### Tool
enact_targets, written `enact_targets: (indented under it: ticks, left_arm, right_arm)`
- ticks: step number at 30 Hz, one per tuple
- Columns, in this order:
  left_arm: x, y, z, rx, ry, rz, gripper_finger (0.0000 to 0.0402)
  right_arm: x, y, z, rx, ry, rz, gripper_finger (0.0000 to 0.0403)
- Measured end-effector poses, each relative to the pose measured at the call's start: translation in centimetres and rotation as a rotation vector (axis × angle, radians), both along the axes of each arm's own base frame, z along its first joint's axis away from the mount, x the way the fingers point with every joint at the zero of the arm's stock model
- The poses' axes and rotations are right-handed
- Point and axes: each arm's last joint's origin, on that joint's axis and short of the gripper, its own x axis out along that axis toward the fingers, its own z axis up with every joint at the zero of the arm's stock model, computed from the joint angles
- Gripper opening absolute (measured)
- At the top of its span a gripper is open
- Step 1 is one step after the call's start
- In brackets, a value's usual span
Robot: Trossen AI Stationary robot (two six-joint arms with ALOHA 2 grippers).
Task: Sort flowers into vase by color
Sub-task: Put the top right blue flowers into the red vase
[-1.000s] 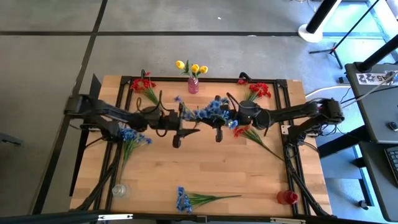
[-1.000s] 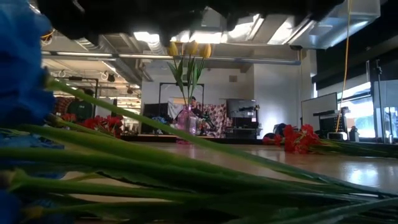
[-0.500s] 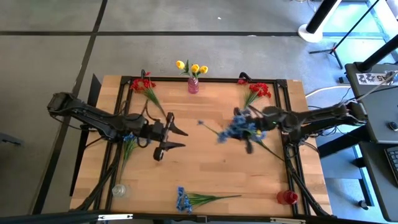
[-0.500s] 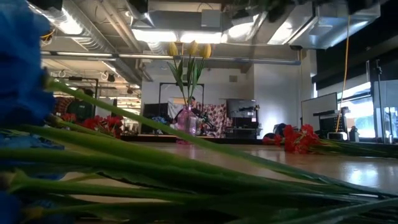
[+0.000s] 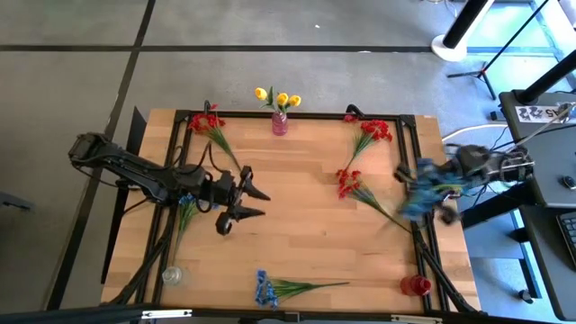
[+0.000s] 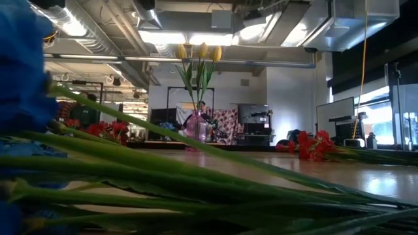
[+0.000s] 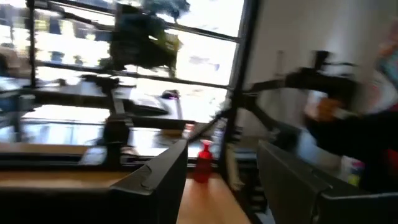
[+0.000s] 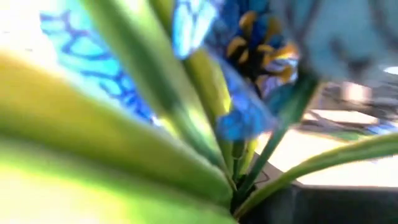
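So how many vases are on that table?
3, seen from above: a pink vase at the middle of the top edge, holding yellow flowers; a clear vase near the bottom-left corner; and a red vase near the bottom-right corner. None appears hidden.

A wooden counter [image 5: 297, 243] is carrying scattered flowers. Red flowers [image 5: 209, 122] are lying at its far left, another red bunch [image 5: 372, 131] at its far right, and a third red stem [image 5: 351, 183] near the middle right. Blue flowers [image 5: 266, 290] are lying along the near edge, and another blue bunch [image 5: 186, 200] on the left. A pink vase [image 5: 280, 122] with yellow blooms is standing at the far edge, a clear vase [image 5: 172, 274] at the near left corner, and a red vase [image 5: 413, 285] at the near right.
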Motion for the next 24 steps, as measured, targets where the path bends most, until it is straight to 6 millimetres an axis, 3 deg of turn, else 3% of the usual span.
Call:
enact_targets:
  ticks: [4,8,17,24]
  left_arm:
    - [-0.2,-1.6,-0.3,0.073,-0.013,-0.117,0.0187]
    - [-0.6,-2.6,0.1,0.066,-0.066,-0.168,0.0187]
    - [-0.8,-2.9,0.7,0.054,-0.118,-0.17,0.0187]
    - [-0.9,-3.3,0.6,0.046,-0.113,-0.187,0.0187]
  right_arm:
    - [-3.3,-0.6,-0.4,0.044,-0.016,0.149,0.0012]
    - [-4.8,-0.9,-1.0,0.04,-0.005,0.198,0.0004]
    - [-1.6,0.4,-4.6,0.146,0.11,0.378,0.0004]
    - [-1.1,0.8,-5.8,0.186,0.016,0.475,0.0004]
